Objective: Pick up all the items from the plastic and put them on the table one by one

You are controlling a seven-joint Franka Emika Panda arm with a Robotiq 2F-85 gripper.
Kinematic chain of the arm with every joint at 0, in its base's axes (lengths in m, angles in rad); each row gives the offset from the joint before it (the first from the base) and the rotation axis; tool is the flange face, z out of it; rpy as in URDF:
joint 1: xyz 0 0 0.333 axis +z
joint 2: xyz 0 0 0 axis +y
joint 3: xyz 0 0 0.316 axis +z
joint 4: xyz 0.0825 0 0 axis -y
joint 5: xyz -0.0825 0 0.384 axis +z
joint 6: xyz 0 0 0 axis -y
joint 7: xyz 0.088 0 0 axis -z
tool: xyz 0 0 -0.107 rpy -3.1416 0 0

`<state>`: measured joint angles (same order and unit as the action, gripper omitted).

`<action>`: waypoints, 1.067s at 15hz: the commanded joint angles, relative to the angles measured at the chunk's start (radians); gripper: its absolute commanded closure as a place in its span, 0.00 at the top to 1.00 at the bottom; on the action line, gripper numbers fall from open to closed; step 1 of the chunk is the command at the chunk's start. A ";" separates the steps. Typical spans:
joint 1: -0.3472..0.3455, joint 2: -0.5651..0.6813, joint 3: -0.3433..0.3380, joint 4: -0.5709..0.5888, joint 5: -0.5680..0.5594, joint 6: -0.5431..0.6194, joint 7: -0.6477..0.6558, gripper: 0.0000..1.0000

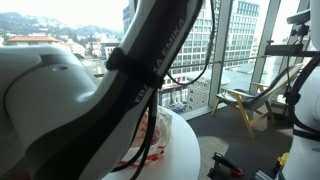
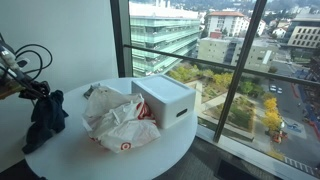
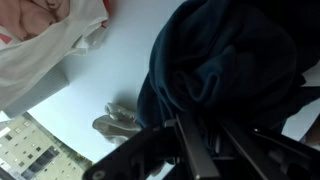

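Out at the far left edge of the round white counter (image 2: 70, 150), the end effector (image 2: 30, 88) hangs just above the surface, and a dark blue cloth (image 2: 45, 118) droops from it, its lower folds reaching down to the counter. The wrist view puts that cloth (image 3: 225, 60) right up against the black fingers (image 3: 200, 150), bunched thick between them, so the end effector is clamped on the garment. Just beside it on the white surface lies a small pale, crumpled item (image 3: 115, 122), too blurred to name. Toward the middle of the counter sits the white plastic bag (image 2: 120, 120) with red print, rumpled and gaping, and the same bag shows in the wrist view (image 3: 45, 45). Touching the bag, at the window-side edge, stands a white box (image 2: 165, 98). In an exterior view the robot arm (image 1: 130, 90) fills much of the picture's left half, hiding much of the counter.
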<state>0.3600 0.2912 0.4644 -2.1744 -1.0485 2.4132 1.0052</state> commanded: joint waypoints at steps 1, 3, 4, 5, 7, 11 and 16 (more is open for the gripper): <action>0.043 0.070 -0.059 0.069 0.062 0.021 -0.081 0.47; 0.063 0.029 -0.064 0.071 0.144 -0.077 -0.136 0.59; 0.076 -0.017 -0.069 0.063 0.171 -0.126 -0.136 0.68; 0.082 -0.053 -0.068 0.059 0.202 -0.163 -0.138 0.75; 0.092 -0.168 -0.074 0.032 0.231 -0.258 -0.078 0.90; 0.048 -0.363 -0.085 -0.040 0.319 -0.407 -0.041 1.00; -0.050 -0.487 -0.145 -0.208 0.377 -0.398 0.073 1.00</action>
<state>0.3619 -0.1271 0.3452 -2.2734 -0.6877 1.9733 0.9934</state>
